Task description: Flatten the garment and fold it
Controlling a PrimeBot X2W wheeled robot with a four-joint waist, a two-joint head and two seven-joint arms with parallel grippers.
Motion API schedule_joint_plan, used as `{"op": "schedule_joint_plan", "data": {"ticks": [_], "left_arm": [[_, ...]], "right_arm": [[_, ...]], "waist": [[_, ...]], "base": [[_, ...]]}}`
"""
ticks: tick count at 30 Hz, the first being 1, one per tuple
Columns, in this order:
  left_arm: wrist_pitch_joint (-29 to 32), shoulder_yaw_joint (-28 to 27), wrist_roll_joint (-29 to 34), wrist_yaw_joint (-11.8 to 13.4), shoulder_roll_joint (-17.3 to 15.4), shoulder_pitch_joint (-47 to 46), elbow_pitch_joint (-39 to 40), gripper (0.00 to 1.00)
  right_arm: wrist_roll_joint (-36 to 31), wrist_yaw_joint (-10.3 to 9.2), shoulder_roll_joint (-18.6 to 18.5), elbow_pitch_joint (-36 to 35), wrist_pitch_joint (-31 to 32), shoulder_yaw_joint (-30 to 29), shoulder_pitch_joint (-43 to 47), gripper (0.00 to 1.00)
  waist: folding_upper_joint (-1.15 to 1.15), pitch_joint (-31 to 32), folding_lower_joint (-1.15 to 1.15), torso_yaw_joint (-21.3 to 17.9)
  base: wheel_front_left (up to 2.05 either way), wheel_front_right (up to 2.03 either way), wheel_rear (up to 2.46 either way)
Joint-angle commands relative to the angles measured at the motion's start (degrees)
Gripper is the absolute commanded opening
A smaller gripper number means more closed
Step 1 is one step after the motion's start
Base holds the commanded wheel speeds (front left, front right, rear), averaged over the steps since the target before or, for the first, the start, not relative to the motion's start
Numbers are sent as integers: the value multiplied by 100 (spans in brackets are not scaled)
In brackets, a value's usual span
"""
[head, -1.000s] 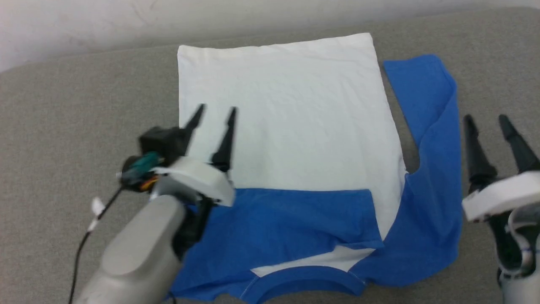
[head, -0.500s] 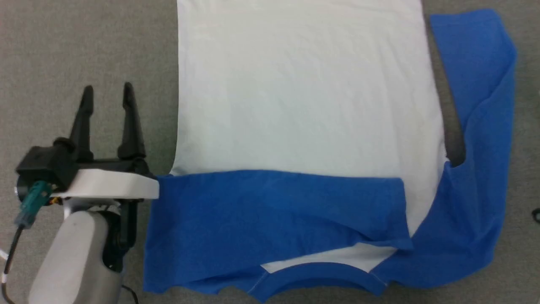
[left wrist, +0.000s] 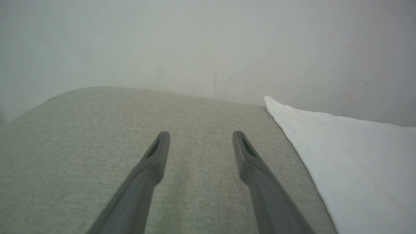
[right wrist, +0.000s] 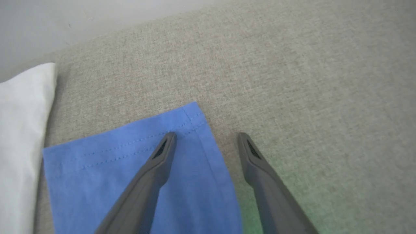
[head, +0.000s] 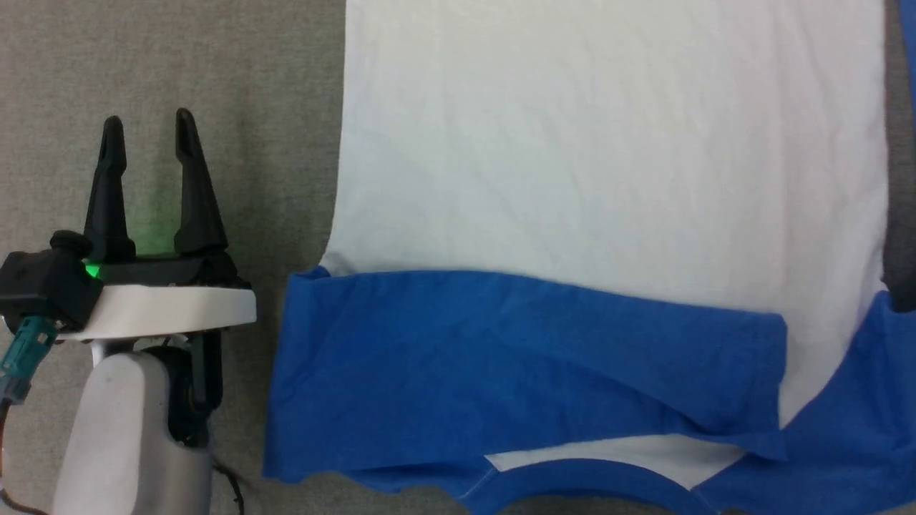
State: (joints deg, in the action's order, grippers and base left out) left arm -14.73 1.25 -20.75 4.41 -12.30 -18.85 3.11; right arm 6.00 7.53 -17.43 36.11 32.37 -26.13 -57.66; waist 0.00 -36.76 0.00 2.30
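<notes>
Garment [head: 608, 179] lies flat on the grey counter [head: 215, 71], one blue sleeve [head: 529, 357] folded across its 6 o'clock end; left tool [head: 148, 121], fingers spread and empty, hovers at its 9 o'clock; right tool [right wrist: 206, 135], likewise spread, straddles the other sleeve's cuff [right wrist: 97, 169]; the fabric looks light and limp, probably best pinched at that cuff's hem.

Shirt [head: 608, 164]: white body, bright blue sleeves [head: 515, 357] and collar [head: 572, 490]. Desk [head: 215, 64]: grey-beige woven fleck. Left pincer [head: 148, 123]: black fingers [head: 193, 200], white base, green glow. Wall [left wrist: 195, 42]: off-white.
</notes>
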Motion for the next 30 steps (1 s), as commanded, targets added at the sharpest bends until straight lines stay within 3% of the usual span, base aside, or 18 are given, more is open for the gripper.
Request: {"op": "schedule_joint_plan", "data": {"ticks": [1, 2, 4, 5, 9, 19, 25, 30], "left_arm": [[-27, -60, 75, -61, 63, 10, 3, 100], [-27, -90, 114, -87, 112, 27, -1, 100], [-27, -172, 165, -157, 179, 53, -45, 100], [-27, -220, 185, -195, 207, 60, -74, 100], [-27, -280, 329, -252, 366, 188, -140, 100], [-27, -428, 511, -447, 505, 717, -550, 100], [-27, -503, 555, -463, 536, 1043, -640, 100], [-27, -480, 593, -450, 554, 1265, -655, 100]], "right_arm": [[-43, -4, 15, 93, 177, 35, -25, 65], [-59, -4, 8, 104, 294, 59, -16, 42], [-41, -4, 17, 79, 469, 102, 34, 5], [-2, -4, 27, 47, 526, 105, 75, 0], [122, -4, -58, -265, 395, 225, 400, 0], [629, -4, -110, -1752, -717, 292, 1862, 0], [792, -4, 50, -2998, -689, 233, 2728, 0], [744, -4, 347, -4512, -349, 309, 3536, 0]], "waist": [[0, -125, 0, 145], [0, -103, 0, 142], [0, -30, 0, 123], [0, 20, 0, 111], [0, 355, 0, 67], [0, 1681, 0, -184], [0, 2215, 0, -280], [0, 2541, 0, -291]], "base": [[0, 0, 0], [0, 0, 0], [0, 0, 0], [0, 0, 0], [0, 0, 0], [0, 0, 0], [0, 0, 0], [0, 0, 0]]}}
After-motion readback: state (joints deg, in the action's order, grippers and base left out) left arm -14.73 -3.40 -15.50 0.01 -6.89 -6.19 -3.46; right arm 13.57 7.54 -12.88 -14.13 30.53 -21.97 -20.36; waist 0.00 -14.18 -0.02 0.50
